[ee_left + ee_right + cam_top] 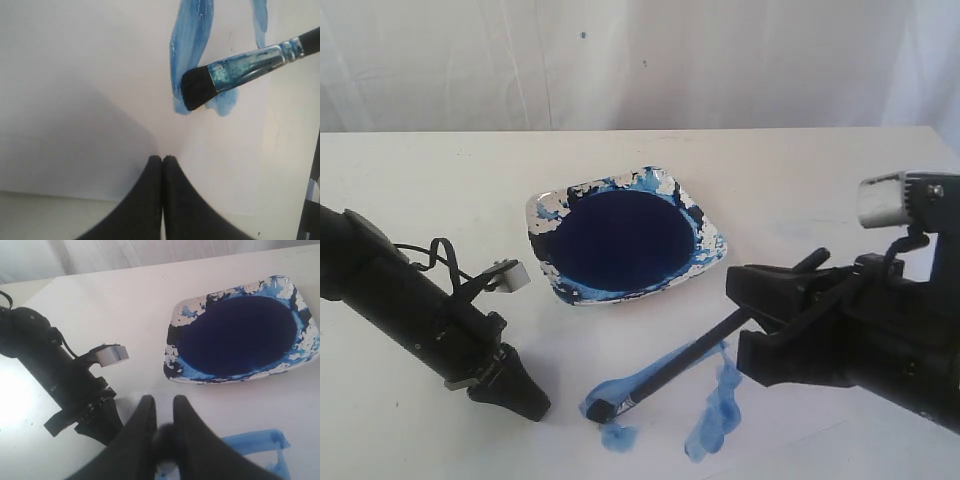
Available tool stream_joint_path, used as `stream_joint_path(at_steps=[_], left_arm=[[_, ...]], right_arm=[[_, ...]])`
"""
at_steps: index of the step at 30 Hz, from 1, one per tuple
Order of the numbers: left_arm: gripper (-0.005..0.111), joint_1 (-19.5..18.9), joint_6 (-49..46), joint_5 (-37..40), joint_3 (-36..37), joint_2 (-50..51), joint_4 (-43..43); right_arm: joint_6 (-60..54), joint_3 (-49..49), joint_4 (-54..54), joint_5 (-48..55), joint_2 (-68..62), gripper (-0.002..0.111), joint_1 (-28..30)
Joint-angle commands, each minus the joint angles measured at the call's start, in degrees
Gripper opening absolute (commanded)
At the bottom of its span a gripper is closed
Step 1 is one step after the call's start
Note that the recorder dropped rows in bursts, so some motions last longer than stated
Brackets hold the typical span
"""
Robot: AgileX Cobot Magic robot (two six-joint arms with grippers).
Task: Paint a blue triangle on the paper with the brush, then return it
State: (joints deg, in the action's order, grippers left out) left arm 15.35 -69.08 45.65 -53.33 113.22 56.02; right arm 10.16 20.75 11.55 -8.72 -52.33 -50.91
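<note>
Lt-blue triangle (725, 395) strokes on white paper (75, 100); dk-blue pool (620, 240) in blue/white-splotched dish (545, 215); black brush (672, 373)

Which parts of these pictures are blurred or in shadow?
Left wrist view: brush sharp, a grey shadow falls over the paper beside the left gripper. Right wrist view: right gripper near and blurred, paint dish clear. Exterior view: soft, paper hardly distinct from the white table.

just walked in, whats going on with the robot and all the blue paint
The right gripper holds the brush, its bristles down on the paper, among the light-blue strokes of the blue triangle, which looks unfinished. The left gripper is shut, its tips at the paper near its edge, holding nothing. A dish of dark blue paint sits behind them.
</note>
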Motion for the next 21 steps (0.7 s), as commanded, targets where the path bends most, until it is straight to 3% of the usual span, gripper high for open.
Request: stream_joint_path(at_steps=[1, 21], left_arm=[[0.000, 0.22, 0.28, -2.53, 0.24, 0.36, -2.66], [0.000, 0.22, 0.39, -2.53, 0.24, 0.36, -2.93]], right_arm=[[-1.46, -0.19, -0.97, 6.99, 3.12, 0.000, 0.04], [-2.37, -0.19, -1.23, 24.85, 13.72, 0.000, 0.14]])
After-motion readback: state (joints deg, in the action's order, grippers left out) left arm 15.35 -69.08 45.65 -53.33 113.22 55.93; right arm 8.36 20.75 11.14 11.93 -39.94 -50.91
